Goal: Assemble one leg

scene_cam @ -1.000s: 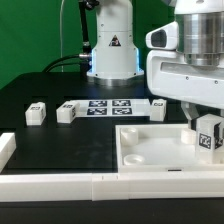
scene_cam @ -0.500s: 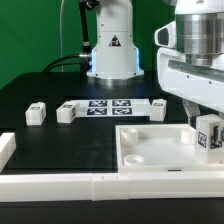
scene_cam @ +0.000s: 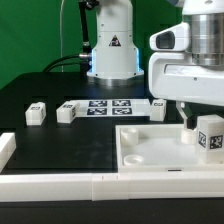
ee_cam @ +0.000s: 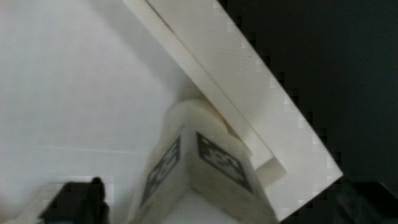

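Shifted slightly toward the exterior view's right over the last second, with the gripper open at the leg, upright at the white panel's far right corner, presumably lining up with its socket.

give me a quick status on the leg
Pincer over panel's far corner, jaws open. Leg upright at that corner. Three spare legs beside marker board.

The gripper apparently shifted slightly right, leg staying at the panel corner
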